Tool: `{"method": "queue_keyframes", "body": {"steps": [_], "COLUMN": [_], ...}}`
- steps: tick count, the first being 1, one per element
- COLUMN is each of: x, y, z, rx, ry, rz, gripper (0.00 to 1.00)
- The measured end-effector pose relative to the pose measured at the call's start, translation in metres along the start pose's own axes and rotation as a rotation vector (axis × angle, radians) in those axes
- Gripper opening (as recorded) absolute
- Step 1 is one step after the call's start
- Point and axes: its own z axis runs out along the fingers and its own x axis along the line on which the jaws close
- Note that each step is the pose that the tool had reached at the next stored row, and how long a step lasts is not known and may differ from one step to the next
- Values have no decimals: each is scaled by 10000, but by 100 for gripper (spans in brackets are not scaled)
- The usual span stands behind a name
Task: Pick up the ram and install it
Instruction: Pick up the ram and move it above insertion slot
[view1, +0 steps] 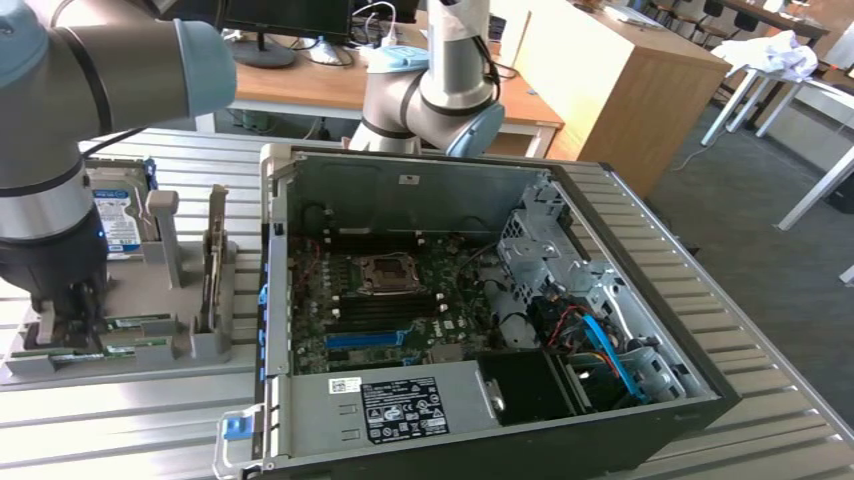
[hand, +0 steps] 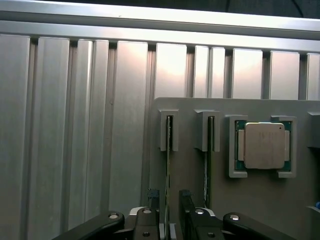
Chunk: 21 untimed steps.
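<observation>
The ram (hand: 168, 150) stands on edge in a slot of the grey holder (hand: 260, 210), which lies at 9 o'clock from the open computer case (view1: 400, 195) in the exterior view. The gripper (hand: 169, 195) straddles the stick. Its fingers (hand: 186, 199) sit narrowly apart on either side, with slivers of gap showing, so I judge it not clamped. The stick looks light, stiff and thin, and probably brittle at its chips and contacts. The flat faces near its free long edge seem the safest hold, squeezed gently and squarely.
</observation>
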Motion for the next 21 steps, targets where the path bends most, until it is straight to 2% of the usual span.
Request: {"method": "queue_keyframes", "body": {"steps": [7,14,21], "x": [0,3,5], "y": [-3,-72,-143], "z": [13,10,10], "rx": [2,-1,0], "ry": [-1,-5,-36], "rz": [1,0,-1], "gripper": [30,30,30]}}
